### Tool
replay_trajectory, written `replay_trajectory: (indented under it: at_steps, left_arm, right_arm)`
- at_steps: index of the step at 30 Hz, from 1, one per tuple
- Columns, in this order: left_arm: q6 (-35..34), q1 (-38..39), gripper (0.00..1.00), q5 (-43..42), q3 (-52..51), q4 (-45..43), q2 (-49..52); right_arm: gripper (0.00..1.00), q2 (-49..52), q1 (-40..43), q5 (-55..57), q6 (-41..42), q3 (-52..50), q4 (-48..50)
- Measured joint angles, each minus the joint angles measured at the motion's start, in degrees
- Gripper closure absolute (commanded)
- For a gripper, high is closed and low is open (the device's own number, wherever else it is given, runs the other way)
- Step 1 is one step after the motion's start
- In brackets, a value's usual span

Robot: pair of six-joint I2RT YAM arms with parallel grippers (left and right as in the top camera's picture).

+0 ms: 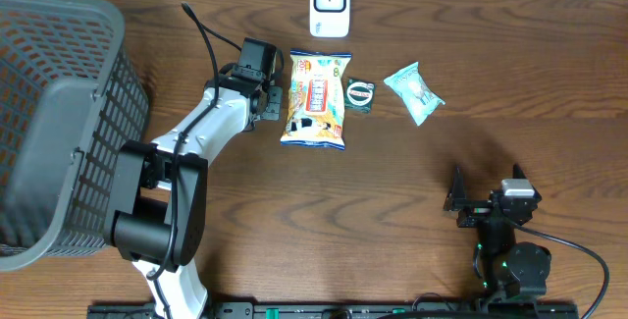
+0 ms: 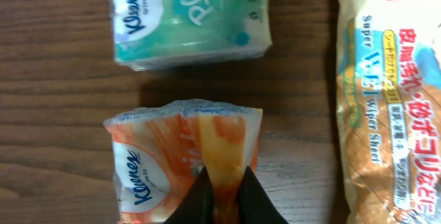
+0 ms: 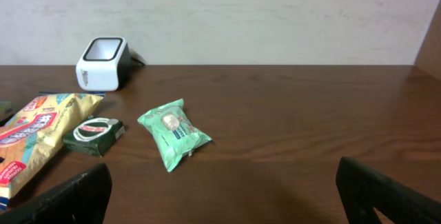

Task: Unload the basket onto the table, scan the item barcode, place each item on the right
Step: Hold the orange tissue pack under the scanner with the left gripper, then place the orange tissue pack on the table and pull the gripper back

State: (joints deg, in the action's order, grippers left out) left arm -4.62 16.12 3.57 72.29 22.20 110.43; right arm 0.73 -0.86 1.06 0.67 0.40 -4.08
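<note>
Left fingers: my left fingers (image 2: 196, 200) stand a narrow gap apart at one end of the orange Kleenex tissue pack (image 2: 165, 162), with a strip of its wrapper between the tips. I cannot tell whether they press it or merely flank it.
Right fingers: my right fingers (image 3: 76, 196) are spread wide and carry nothing, well above the near right part of the tabletop (image 1: 392, 191).
Item: the orange Kleenex tissue pack lies flat on the wood, just left of the Wiper Sheet bag (image 1: 316, 98). In the overhead view my left arm hides it.
Neighbour: a green Kleenex tissue pack (image 2: 189, 17) lies next to the orange one, with a strip of bare wood between them.
Scanner: the white barcode scanner (image 1: 330, 5) stands at the far edge of the tabletop, well apart from the orange pack.
Other goods: a small dark green box (image 1: 360, 94) lies just right of the bag, and a mint-green wipes pack (image 1: 414, 91) lies further right.
Basket: a grey basket (image 1: 59, 113) stands at the left edge.
</note>
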Motion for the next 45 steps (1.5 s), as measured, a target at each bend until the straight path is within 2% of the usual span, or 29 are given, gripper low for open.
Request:
replay_trajectory:
  at_steps: [3,5,10,13,16,20,26,32,37,45]
  left_arm:
    - [-0.24,0.02,0.70,0.48,0.00,-0.02,0.00]
    - [-0.22,0.02,0.64,0.87,0.00,0.13,0.00]
    - [-0.31,0.02,0.59,1.09,0.00,0.48,-0.52]
    - [-0.31,0.02,0.43,1.07,0.00,1.03,-3.26]
    - [-0.76,0.07,0.41,1.07,0.00,2.23,-9.22]
    - [-1.16,0.07,0.30,1.07,0.00,5.03,-19.82]
    - [-1.14,0.07,0.02,1.09,0.02,12.26,-34.05]
    - [-1.55,0.07,0.02,1.09,0.04,24.04,-43.17]
    - [-1.55,0.07,0.02,1.09,0.04,33.55,-46.05]
    - [-1.55,0.07,0.02,1.09,0.04,38.05,-45.97]
  right_arm:
    - [0.01,0.00,0.00,0.00,0.00,0.00,0.02]
    - [0.01,0.00,0.00,0.00,0.00,0.00,0.02]
    - [0.01,0.00,0.00,0.00,0.00,0.00,0.02]
    - [0.01,0.00,0.00,0.00,0.00,0.00,0.02]
    - [0.01,0.00,0.00,0.00,0.00,0.00,0.02]
    - [0.01,0.00,0.00,0.00,0.00,0.00,0.02]
    - [0.01,0.00,0.00,0.00,0.00,0.00,0.02]
    - [0.01,0.00,0.00,0.00,0.00,0.00,0.02]
    - [0.01,0.00,0.00,0.00,0.00,0.00,0.02]
    - [0.01,0.00,0.00,0.00,0.00,0.00,0.02]
